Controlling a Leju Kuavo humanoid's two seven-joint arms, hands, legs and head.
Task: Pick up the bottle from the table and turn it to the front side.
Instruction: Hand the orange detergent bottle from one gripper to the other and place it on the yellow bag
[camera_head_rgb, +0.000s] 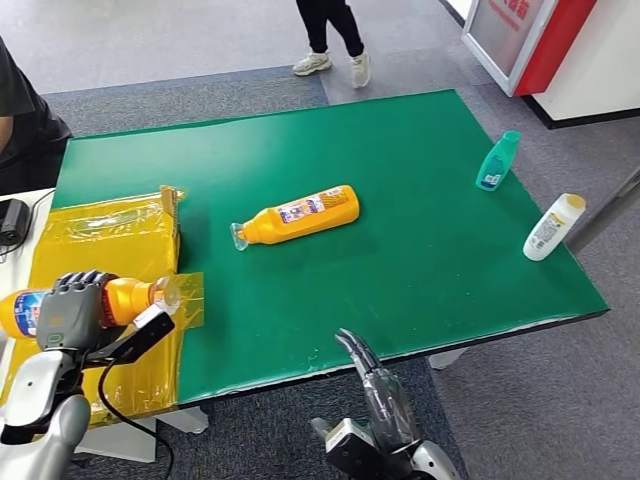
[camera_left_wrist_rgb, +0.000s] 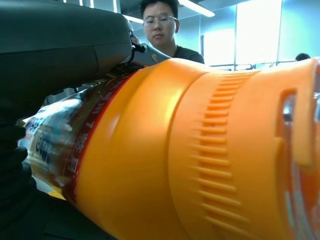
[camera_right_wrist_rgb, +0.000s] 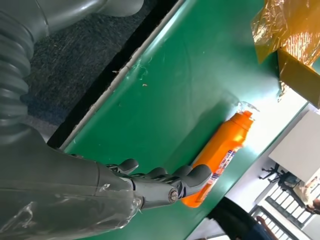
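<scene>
My left hand grips an orange bottle lying sideways above the yellow film at the table's left end, its clear cap toward the middle of the table. Up close, the left wrist view has that bottle's ribbed orange neck and red-and-blue label. A second orange bottle lies on its side in the middle of the green table, label up, clear cap to the left. In the right wrist view this bottle lies beyond my fingers. My right hand hovers open at the near table edge, empty.
A teal bottle and a white bottle with a yellow cap lie near the table's right edge. A person's legs stand beyond the far edge, and another person sits at the left. A black device rests far left.
</scene>
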